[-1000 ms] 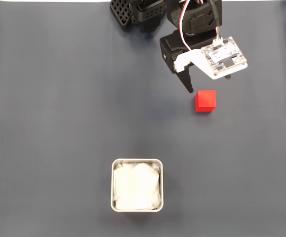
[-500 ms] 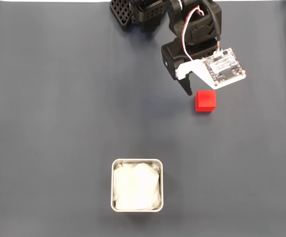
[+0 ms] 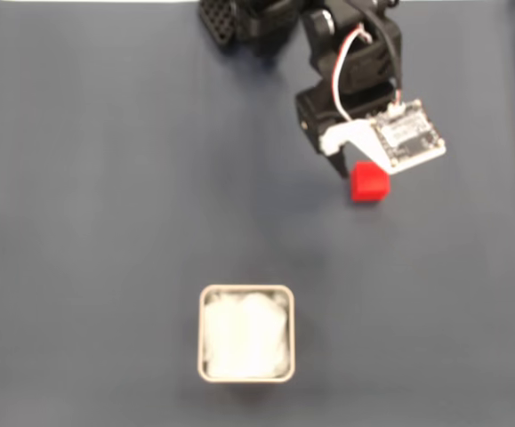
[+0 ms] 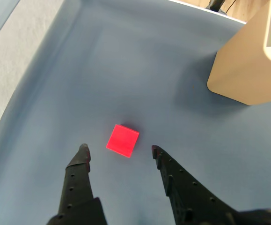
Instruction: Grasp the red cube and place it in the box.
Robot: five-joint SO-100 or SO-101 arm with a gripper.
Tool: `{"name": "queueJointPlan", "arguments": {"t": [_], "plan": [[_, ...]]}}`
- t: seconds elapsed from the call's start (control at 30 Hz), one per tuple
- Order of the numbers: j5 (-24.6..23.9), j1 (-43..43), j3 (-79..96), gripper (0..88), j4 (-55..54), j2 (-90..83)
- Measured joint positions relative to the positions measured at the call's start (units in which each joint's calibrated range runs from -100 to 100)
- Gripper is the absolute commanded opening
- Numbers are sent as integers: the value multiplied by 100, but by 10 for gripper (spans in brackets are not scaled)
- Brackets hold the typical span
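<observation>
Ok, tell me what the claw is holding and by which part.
Nothing is held. The claw is open, with the red cube on the mat just ahead of its tips, untouched.

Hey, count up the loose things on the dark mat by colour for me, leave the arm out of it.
Red: 1, the red cube
Cream with white lining: 1, the box
Total: 2

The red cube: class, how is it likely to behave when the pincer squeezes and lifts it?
The red cube looks solid and sharp-edged, so probably stiff. Its flat faces suggest it won't roll. It sits skewed to the open pincer, so it may twist as the fingers close.
</observation>
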Motion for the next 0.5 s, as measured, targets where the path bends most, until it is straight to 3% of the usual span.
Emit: {"name": "queueJointPlan", "arguments": {"t": [0.5], "plan": [[-29,-89,36,314,-422,504]]}}
